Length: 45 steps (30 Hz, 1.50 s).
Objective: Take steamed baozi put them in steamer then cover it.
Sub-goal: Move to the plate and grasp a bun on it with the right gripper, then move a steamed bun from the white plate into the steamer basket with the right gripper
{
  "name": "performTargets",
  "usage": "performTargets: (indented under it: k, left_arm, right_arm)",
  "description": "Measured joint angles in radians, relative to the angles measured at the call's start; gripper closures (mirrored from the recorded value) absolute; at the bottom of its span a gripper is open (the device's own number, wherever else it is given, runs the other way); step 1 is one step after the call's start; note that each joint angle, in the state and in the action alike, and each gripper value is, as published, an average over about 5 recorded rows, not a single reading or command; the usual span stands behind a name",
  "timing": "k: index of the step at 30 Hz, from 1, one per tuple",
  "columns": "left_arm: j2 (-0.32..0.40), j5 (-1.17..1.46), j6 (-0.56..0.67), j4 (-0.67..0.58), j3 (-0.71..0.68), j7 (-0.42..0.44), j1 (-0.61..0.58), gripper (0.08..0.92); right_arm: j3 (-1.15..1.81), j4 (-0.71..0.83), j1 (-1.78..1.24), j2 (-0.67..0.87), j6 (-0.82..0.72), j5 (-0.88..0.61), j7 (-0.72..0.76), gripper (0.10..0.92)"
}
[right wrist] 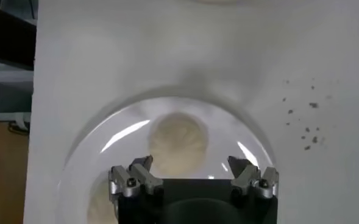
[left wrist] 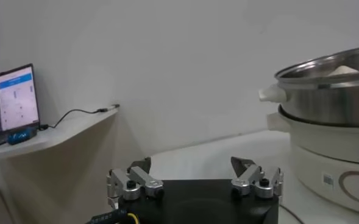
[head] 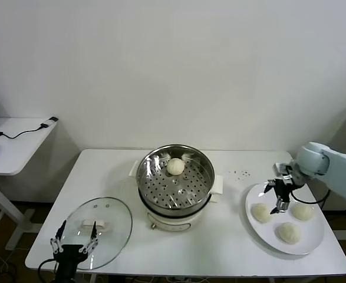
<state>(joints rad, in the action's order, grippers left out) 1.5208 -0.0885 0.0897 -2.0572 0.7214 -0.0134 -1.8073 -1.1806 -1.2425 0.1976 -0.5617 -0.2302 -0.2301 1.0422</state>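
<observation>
The steamed baozi are split between two places: one bun [head: 175, 166] already sits on the perforated tray at the far side of the steamer [head: 175, 183], and three more wait on the white plate [head: 312, 240] at the right end of the surface [head: 220, 247]. Of these, one [head: 260, 212] lies nearest the steamer, one [head: 303, 211] toward the outer rim, and one [head: 288, 232] closest to the front edge.

These buns look soft, light and smooth-skinned, so they will likely dent or tear under a hard squeeze; my judgement is that the best hold is across the widest part of the round body, low on the sides, with only a gentle closing. The skin may be slightly tacky, which could make release slow.

The right pincer [head: 280, 193] hangs over the plate with its fingers apart and pointing down, just above the bun nearest the steamer; the right wrist view shows that bun [right wrist: 178, 141] centred between the spread fingers, not yet touched. The right arm reaches in from the right side, forearm angled down.

The left pincer [head: 73, 243] waits at the near left edge, fingers apart and empty, close by the cover [head: 96, 233], which lies flat on the surface left of the steamer
</observation>
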Motion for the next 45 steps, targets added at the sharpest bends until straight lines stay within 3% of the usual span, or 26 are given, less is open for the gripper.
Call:
performTargets:
  k: [14, 21, 29, 38, 45]
  left_arm:
    - [-0.001, 0.018, 0.0, 0.005, 0.004, 0.0, -0.007, 0.177]
    - [-0.001, 0.02, 0.0, 0.005, 0.003, 0.0, -0.009, 0.177]
    - [-0.001, 0.022, 0.0, 0.004, 0.004, 0.0, -0.01, 0.177]
    - [0.0, 0.023, 0.004, 0.0, -0.003, -0.001, -0.013, 0.177]
    - [-0.004, 0.022, 0.006, -0.001, -0.011, -0.001, -0.014, 0.177]
  right_arm:
    - [0.072, 0.056, -0.104, -0.054, -0.009, 0.034, -0.009, 0.205]
    - [0.088, 0.071, -0.119, -0.063, -0.003, 0.038, -0.003, 0.278]
    - [0.092, 0.067, -0.111, -0.058, -0.003, 0.021, 0.0, 0.303]
    - [-0.008, 0.059, 0.039, -0.041, 0.003, -0.075, 0.018, 0.32]
    - [-0.204, 0.084, 0.312, -0.099, 0.012, -0.235, 0.039, 0.321]
